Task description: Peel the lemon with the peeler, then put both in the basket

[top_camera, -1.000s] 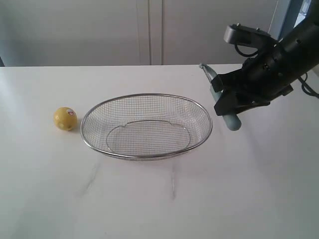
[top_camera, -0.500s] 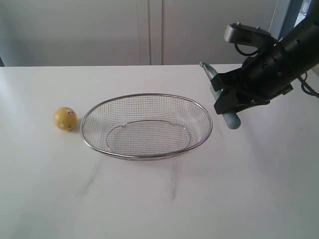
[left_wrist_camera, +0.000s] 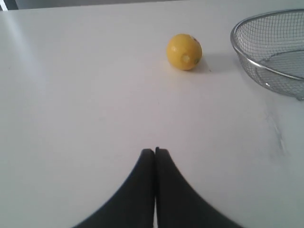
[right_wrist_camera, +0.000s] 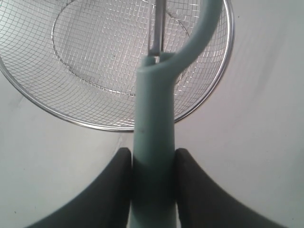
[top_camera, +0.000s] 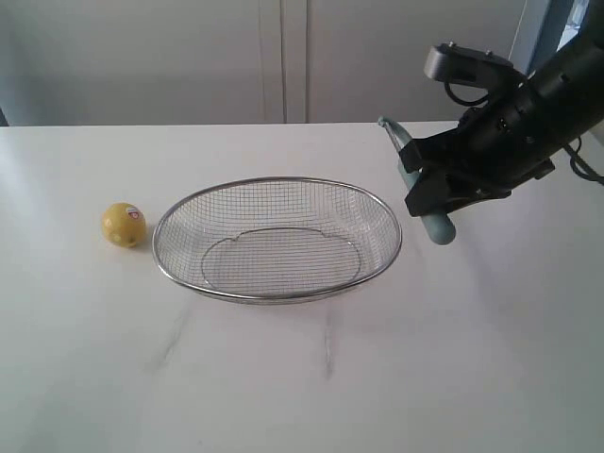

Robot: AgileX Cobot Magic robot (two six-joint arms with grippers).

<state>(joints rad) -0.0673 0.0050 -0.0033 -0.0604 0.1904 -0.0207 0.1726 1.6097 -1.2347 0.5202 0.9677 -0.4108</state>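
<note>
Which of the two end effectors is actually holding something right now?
The right end effector, clamped on the peeler by its teal handle. The left end effector is shut and empty, well apart from the lemon.

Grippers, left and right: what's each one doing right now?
Left gripper: jaws shut, holding nothing.
Right gripper: jaws closed on the peeler by its handle.
</note>
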